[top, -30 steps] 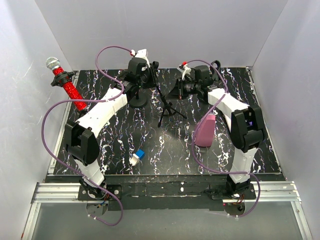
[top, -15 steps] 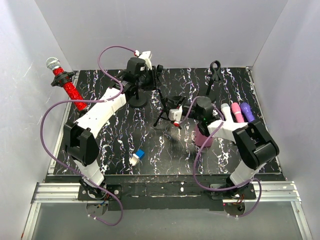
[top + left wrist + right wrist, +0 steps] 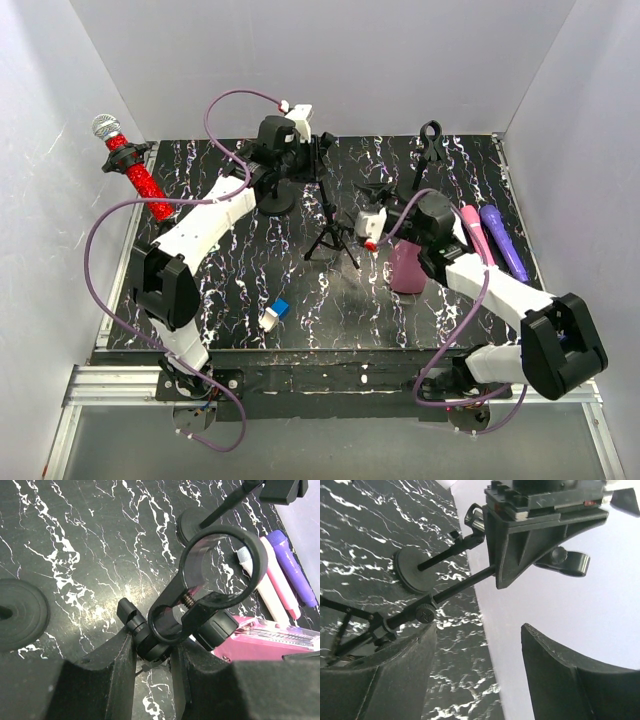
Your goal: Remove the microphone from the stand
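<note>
A red glitter microphone [image 3: 135, 170] with a silver head sits in a clip at the left wall. My left gripper [image 3: 318, 160] [image 3: 160, 650] is shut on the neck of the black tripod stand [image 3: 330, 235], just below its clip ring [image 3: 220, 562], which holds nothing. A pink microphone [image 3: 472, 228] [image 3: 270, 577] and a purple one [image 3: 503, 240] [image 3: 292, 567] lie side by side on the right of the table. Right of the tripod, my right gripper [image 3: 385, 195] [image 3: 479, 630] stands open with nothing between its fingers.
A pink box [image 3: 408, 265] [image 3: 265, 640] lies under my right forearm. A round-based stand [image 3: 275, 195] [image 3: 412, 572] is behind the left arm, and another black clip stand [image 3: 430, 145] is at the back right. A small blue-and-white piece [image 3: 275, 313] lies near the front.
My right arm has swung its elbow out toward the front right, uncovering the pink and purple microphones, and its jaws have opened. The left gripper keeps its hold on the tripod.
</note>
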Controlling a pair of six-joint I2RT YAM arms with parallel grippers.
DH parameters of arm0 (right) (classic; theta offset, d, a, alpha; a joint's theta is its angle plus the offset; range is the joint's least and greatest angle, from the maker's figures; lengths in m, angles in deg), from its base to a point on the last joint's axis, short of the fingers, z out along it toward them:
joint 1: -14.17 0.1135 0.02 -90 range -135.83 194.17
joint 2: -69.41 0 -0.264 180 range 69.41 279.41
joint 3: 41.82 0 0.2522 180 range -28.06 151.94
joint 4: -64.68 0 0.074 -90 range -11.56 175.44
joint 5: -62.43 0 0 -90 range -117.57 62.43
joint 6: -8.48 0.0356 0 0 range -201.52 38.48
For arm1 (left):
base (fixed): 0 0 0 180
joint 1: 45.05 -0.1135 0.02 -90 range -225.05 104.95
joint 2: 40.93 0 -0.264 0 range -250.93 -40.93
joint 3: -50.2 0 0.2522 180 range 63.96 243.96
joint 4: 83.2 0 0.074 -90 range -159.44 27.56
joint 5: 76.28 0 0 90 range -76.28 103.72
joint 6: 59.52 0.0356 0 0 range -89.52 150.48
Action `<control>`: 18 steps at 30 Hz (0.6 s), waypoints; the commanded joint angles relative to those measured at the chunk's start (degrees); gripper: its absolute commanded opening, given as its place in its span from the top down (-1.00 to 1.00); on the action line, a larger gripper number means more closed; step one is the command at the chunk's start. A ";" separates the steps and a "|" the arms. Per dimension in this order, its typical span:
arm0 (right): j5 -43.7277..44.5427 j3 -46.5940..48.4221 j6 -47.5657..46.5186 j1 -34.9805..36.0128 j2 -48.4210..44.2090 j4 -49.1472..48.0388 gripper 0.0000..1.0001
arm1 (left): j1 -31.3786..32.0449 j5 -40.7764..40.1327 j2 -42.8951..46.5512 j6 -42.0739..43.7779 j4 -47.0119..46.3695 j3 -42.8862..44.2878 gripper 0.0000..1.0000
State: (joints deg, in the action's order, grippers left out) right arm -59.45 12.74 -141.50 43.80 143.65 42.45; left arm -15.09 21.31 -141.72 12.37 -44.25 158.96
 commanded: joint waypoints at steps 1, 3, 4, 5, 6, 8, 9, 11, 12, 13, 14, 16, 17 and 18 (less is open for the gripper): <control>6.02 5.95 18.99 -0.18 -0.58 9.45 -0.49 | -0.25 -2.32 -0.54 4.65 -2.25 2.47 1.00; 10.67 9.28 26.64 -0.27 -0.67 10.32 -0.49 | -0.25 -3.20 -0.72 6.06 -3.56 2.38 1.00; 12.70 11.39 30.50 -0.36 -0.76 11.28 -0.49 | -0.25 -3.72 -0.89 6.94 -4.70 2.38 1.00; 14.72 13.41 33.68 -0.88 -0.93 13.03 -0.48 | -0.25 -4.25 -1.24 7.90 -5.76 2.29 1.00; 15.96 15.00 36.75 -1.41 -1.02 14.61 -0.48 | -0.25 -5.04 -1.60 8.96 -7.25 2.38 1.00; 18.24 17.47 40.99 -2.38 -1.90 17.17 -0.47 | -0.25 -6.80 -2.82 9.76 -10.06 3.08 1.00; 19.21 18.17 42.22 -2.73 -2.25 18.05 -0.47 | -0.25 -6.80 -3.53 10.19 -11.03 3.95 1.00; 21.67 19.05 43.37 -3.17 -3.30 19.89 -0.45 | -0.25 -8.82 -5.46 11.42 -13.13 5.63 1.00; 22.64 19.23 43.72 -3.26 -3.92 20.95 -0.45 | -0.25 -9.00 -6.16 12.12 -15.41 5.81 1.00; 23.52 19.23 43.99 -3.61 -4.71 21.83 -0.44 | -0.25 -9.18 -6.95 12.74 -17.44 5.98 1.00; 23.96 18.89 44.16 -3.79 -5.50 22.27 -0.43 | -0.25 -9.44 -7.57 13.44 -19.89 5.99 1.00; 25.19 17.66 44.17 -4.05 -7.26 22.89 -0.43 | -0.25 -10.49 -8.89 14.76 -24.81 5.64 1.00; 25.89 17.04 44.17 -4.14 -8.13 23.24 -0.43 | -0.25 -11.10 -9.59 15.12 -28.41 5.55 1.00; 26.34 16.60 44.08 -4.23 -9.01 23.68 -0.43 | -0.25 -11.72 -10.38 15.21 -30.44 5.72 1.00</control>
State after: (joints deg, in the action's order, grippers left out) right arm -37.70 29.70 -100.65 39.97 138.60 63.76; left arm -14.94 14.27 -150.81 22.88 -60.80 162.59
